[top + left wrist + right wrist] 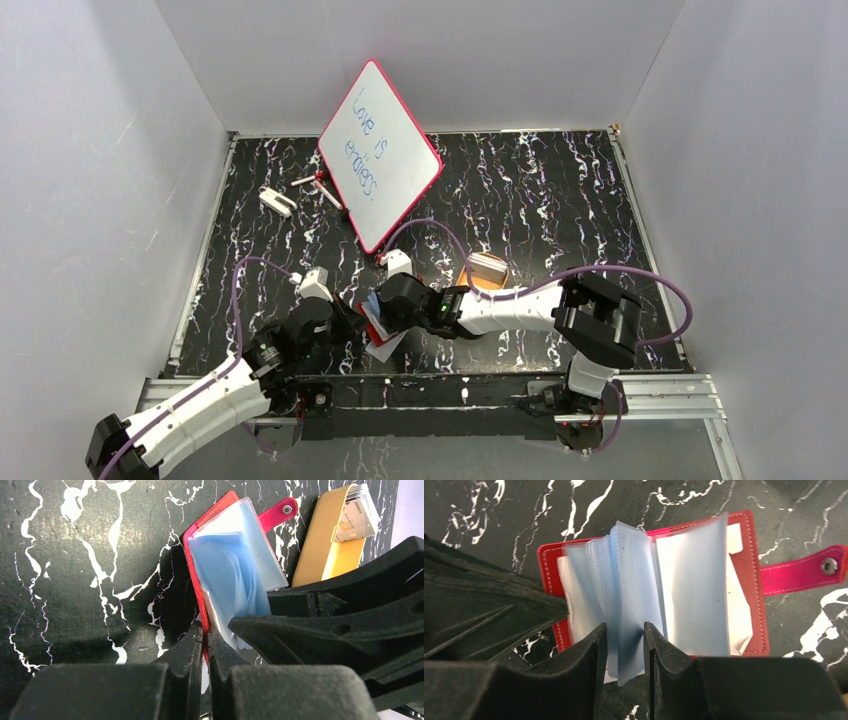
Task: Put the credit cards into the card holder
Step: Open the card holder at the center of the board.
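Observation:
The card holder [754, 585] lies open on the black marbled table, its red cover down and its snap tab [809, 572] pointing away. Its bluish clear sleeves [684, 590] stand fanned up. My right gripper [625, 632] is closing around a bunch of sleeves at their near edge. My left gripper [205, 628] is shut on the edge of the red cover [192, 570]. In the top view both grippers meet over the card holder [377, 327] near the front edge. The credit cards [356, 514] stand in the orange-tan tray [320, 540], to the right of the holder.
A red-framed whiteboard [380, 155] leans at the back centre. Red-and-white markers [320, 185] and a small white object [277, 200] lie to its left. The tray [490, 284] sits beside my right forearm. Grey walls close in the table on three sides.

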Controlling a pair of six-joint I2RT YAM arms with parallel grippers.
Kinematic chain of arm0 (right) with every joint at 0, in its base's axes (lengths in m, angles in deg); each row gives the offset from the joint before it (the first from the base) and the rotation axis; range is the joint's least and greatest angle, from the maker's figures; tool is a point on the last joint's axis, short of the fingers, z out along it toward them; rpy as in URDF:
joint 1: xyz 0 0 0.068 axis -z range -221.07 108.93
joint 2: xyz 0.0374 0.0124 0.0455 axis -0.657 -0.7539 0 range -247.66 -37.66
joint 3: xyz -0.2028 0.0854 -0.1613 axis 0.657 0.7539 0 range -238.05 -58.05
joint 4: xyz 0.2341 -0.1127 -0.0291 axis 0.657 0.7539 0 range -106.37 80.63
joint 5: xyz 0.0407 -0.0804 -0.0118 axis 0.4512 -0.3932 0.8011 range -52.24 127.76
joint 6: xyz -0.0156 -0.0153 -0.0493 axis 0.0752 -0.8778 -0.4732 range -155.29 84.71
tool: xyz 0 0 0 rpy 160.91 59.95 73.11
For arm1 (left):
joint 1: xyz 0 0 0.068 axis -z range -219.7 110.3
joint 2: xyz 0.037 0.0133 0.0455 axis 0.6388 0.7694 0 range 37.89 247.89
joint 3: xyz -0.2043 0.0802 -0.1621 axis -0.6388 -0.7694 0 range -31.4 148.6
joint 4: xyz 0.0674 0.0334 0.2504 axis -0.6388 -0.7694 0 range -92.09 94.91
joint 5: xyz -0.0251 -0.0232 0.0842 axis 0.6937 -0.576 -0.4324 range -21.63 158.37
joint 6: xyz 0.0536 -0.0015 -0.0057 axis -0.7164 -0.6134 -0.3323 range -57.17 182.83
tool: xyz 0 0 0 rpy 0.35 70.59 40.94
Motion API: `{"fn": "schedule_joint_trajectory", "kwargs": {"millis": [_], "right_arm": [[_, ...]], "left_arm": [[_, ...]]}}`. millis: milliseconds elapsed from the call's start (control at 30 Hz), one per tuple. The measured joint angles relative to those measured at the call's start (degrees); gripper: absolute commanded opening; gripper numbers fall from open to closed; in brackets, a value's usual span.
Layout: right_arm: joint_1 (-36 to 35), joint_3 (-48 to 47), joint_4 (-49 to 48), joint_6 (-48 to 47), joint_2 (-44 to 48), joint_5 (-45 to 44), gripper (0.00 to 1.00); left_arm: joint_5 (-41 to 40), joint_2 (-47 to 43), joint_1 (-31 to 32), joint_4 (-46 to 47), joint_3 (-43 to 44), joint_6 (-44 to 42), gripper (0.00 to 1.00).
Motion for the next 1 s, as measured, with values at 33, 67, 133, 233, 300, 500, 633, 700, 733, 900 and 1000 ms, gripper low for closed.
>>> {"fn": "schedule_joint_trajectory", "kwargs": {"millis": [33, 67, 133, 233, 300, 500, 633, 700, 733, 900, 1000], "right_arm": [[0.07, 0.00, 0.24, 0.09, 0.00, -0.57, 0.38], [0.09, 0.00, 0.63, 0.11, 0.00, -1.18, 0.38], [0.15, 0.00, 1.40, 0.20, 0.00, -2.10, 0.39], [0.48, 0.07, 2.78, 0.74, 0.42, -3.58, 0.41], [0.79, 0.76, 3.56, 1.31, 1.20, -4.37, 0.42], [2.34, 1.53, 8.02, 2.99, 1.97, -6.43, 0.54], [2.82, 1.53, 11.06, 3.26, 2.62, -8.35, 0.56], [2.82, 1.53, 12.48, 3.06, 4.07, -9.05, 0.54], [2.80, 1.51, 13.07, 2.82, 5.14, -9.18, 0.52], [2.69, 1.57, 10.38, -0.94, 12.74, -6.56, 0.46], [2.69, 1.25, 5.68, -3.15, 14.10, -2.43, 0.45]], "left_arm": [[0.00, -0.13, 0.00, -0.07, 0.00, 0.00, 0.00], [-0.02, -0.33, 0.00, -0.13, 0.00, 0.02, 0.00], [0.00, -0.61, 0.00, -0.13, -0.02, 0.02, 0.00], [-0.02, -0.68, 0.00, -0.24, 0.00, 0.02, 0.00], [-0.04, -0.63, 0.00, -0.24, 0.00, 0.02, 0.00], [-0.15, 0.39, 0.00, -0.20, -0.02, -0.02, 0.00], [-0.72, 1.86, 0.00, -0.22, 0.00, -0.22, 0.00], [-1.05, 2.89, 0.00, -0.28, 0.11, -0.52, 0.00], [-1.27, 3.56, 0.00, -0.31, 0.26, -0.72, 0.00], [-2.25, 6.10, 0.00, -0.33, 1.33, -1.57, 0.00], [-3.15, 6.62, 0.00, -0.87, 1.64, -1.51, 0.00]]}}
